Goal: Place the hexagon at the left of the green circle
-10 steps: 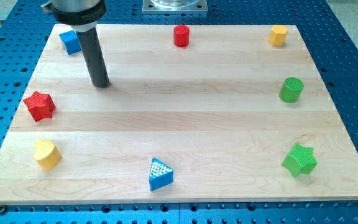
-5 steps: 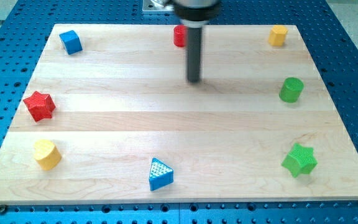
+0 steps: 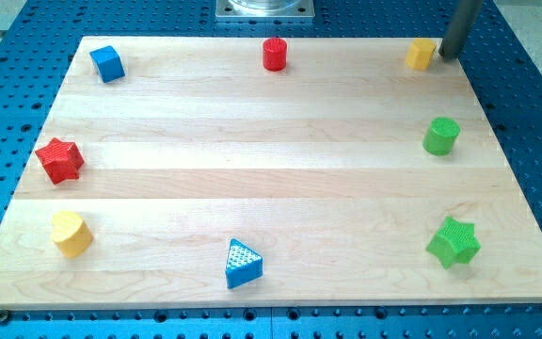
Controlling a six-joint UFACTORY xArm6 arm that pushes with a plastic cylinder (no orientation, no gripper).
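Observation:
The yellow hexagon (image 3: 421, 54) sits at the board's top right corner. The green circle (image 3: 440, 136) stands below it near the right edge. My tip (image 3: 449, 55) is at the top right, just to the right of the yellow hexagon, close to it or touching it; the rod rises out of the view's top.
A red cylinder (image 3: 275, 54) is at top centre and a blue cube (image 3: 107, 63) at top left. A red star (image 3: 59, 159) and a yellow block (image 3: 71, 233) are at the left. A blue triangle (image 3: 242, 264) is at bottom centre, a green star (image 3: 454, 242) at bottom right.
My tip has swept from the board's top left, past the top centre, to the top right beside the yellow hexagon. No block has moved.

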